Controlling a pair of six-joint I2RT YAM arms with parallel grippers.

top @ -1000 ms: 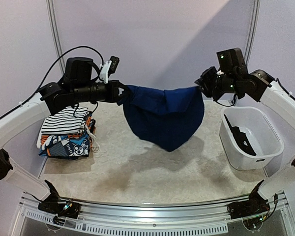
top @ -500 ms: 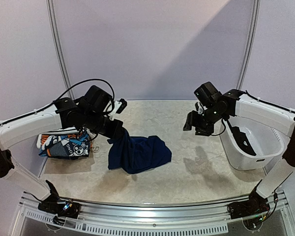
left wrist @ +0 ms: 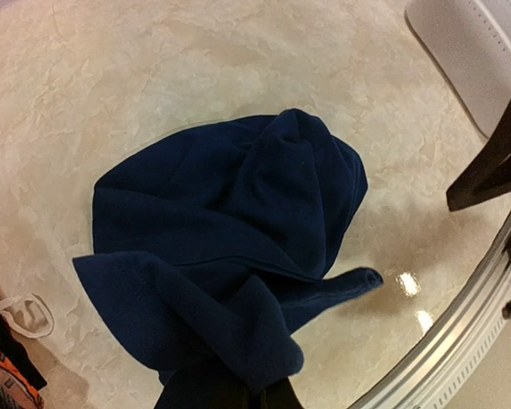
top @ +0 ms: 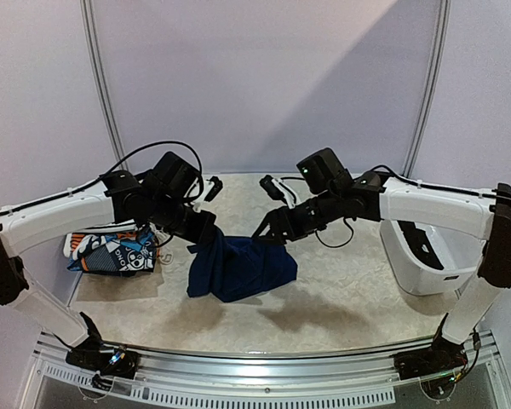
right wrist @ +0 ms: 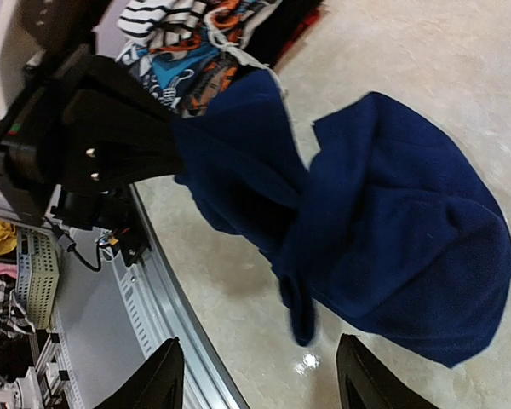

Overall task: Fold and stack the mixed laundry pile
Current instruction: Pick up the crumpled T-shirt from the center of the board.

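The navy blue garment point(top: 243, 268) lies crumpled on the table in front of the left arm. One corner of it is lifted in my left gripper point(top: 203, 232), which is shut on that cloth point(left wrist: 230, 230); the fingers show at the bottom edge of the left wrist view, under a fold point(left wrist: 238, 396). My right gripper point(top: 268, 226) hovers open just above the garment's right side, and nothing is between its fingers point(right wrist: 260, 341). The navy cloth point(right wrist: 392, 247) takes up the middle and right of the right wrist view. The folded stack point(top: 111, 251), striped and cartoon-print, sits at the left edge.
A white plastic tub point(top: 409, 273) stands at the right with a black garment point(top: 413, 243) inside it. The metal rail point(top: 255, 375) runs along the table's near edge. The left arm's black gripper body point(right wrist: 111, 136) is close to the right gripper.
The right gripper let go of the navy garment and opened. The cloth, earlier stretched in the air between both grippers, dropped onto the table. The right arm then swung left, down over it.
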